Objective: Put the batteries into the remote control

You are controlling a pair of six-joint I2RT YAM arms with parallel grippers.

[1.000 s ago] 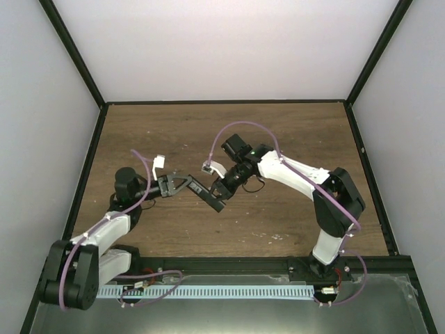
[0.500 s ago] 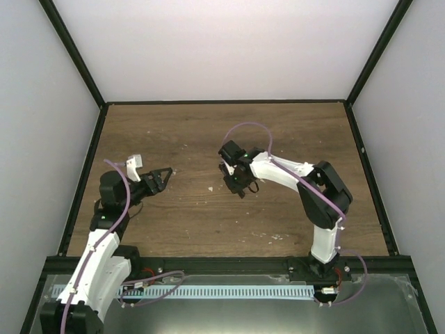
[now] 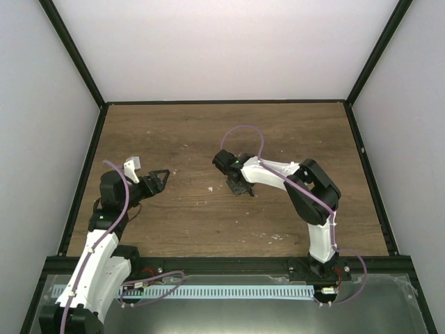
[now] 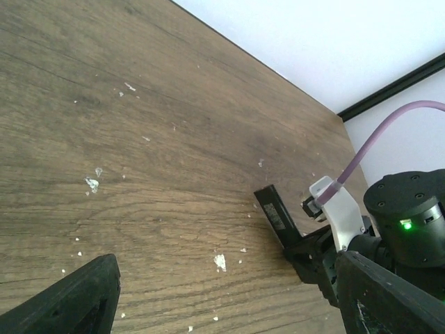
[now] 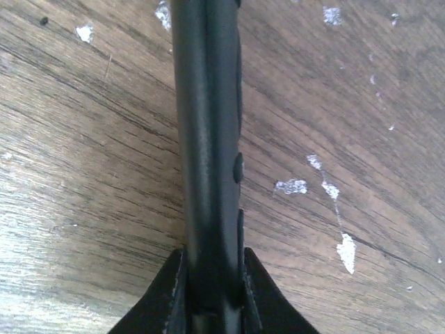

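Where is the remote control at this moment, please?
The remote control is clamped in the right gripper near the middle of the table in the top view, with the left gripper apart on its left.

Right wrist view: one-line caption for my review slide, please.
The right gripper, jaws shut on the black remote control, seen edge-on against the white-specked wooden table.

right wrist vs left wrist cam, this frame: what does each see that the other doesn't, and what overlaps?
Right wrist only: close edge-on look at the remote control clamped in the right gripper, small bumps along its side. Left wrist only: the left gripper open and empty, the right arm's purple cable, the white wall. Both: the remote control and white specks on the wooden table.
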